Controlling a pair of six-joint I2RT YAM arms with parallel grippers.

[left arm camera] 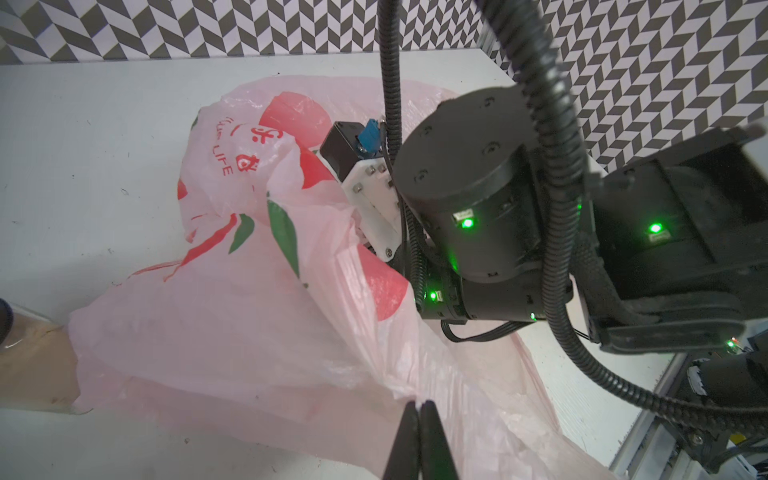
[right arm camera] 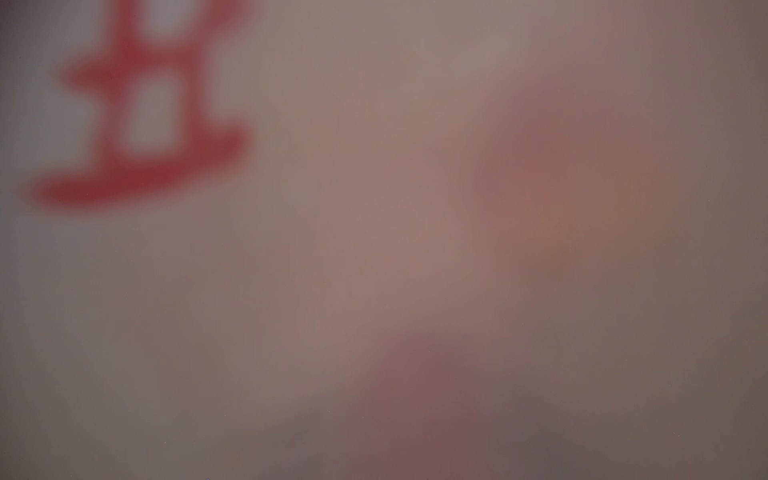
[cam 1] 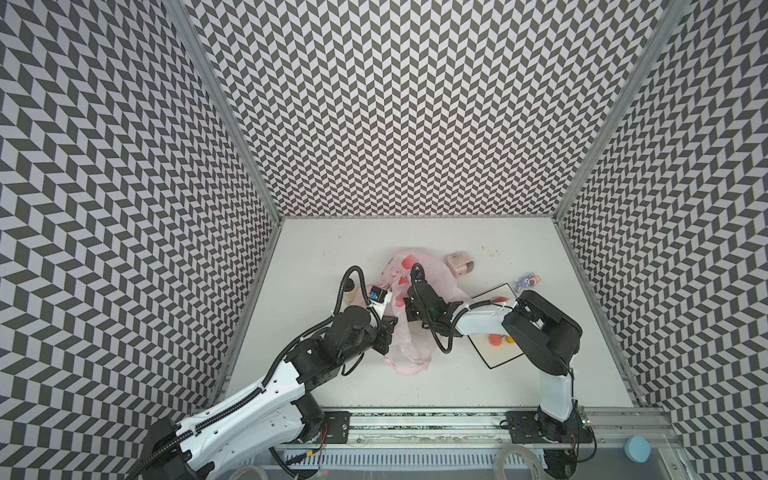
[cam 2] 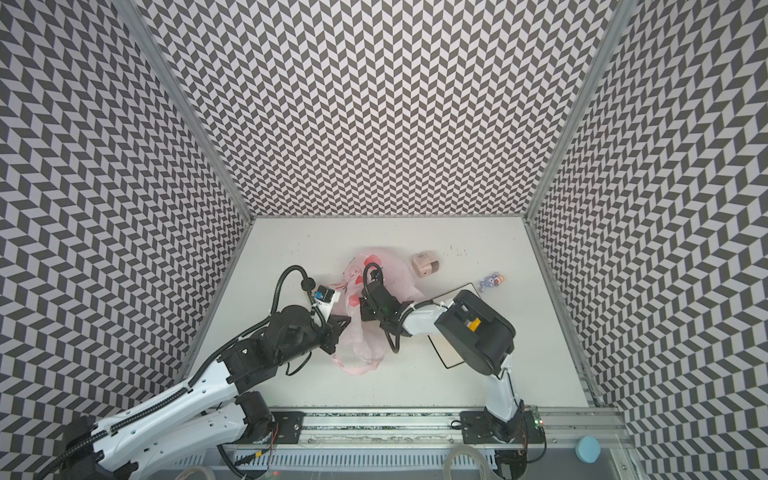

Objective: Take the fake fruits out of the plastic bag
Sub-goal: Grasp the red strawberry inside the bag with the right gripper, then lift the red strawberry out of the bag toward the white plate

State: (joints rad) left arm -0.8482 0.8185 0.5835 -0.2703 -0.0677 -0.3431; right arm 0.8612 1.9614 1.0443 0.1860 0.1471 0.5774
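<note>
The pink plastic bag [cam 1: 409, 332] [cam 2: 361, 345] lies crumpled mid-table, printed with red fruits and writing [left arm camera: 232, 311]. My left gripper [left arm camera: 419, 405] [cam 1: 390, 332] is shut on a gathered fold of its film at the near side. My right arm's wrist [cam 1: 419, 305] [left arm camera: 457, 187] reaches into the bag from the right, and its fingers are hidden inside. The right wrist view shows only blurred pink film [right arm camera: 374, 208] with a reddish-orange patch behind it. An orange fruit [cam 1: 494, 340], a yellow fruit [cam 1: 508, 340] and a red fruit [cam 1: 500, 299] lie on the white plate [cam 1: 503, 355].
A small pinkish-brown box [cam 1: 460, 264] stands behind the bag. A purple toy figure [cam 1: 527, 281] lies beyond the plate. A beige object [left arm camera: 33, 374] rests against the bag's left side. Patterned walls [cam 1: 249, 270] enclose the table on three sides.
</note>
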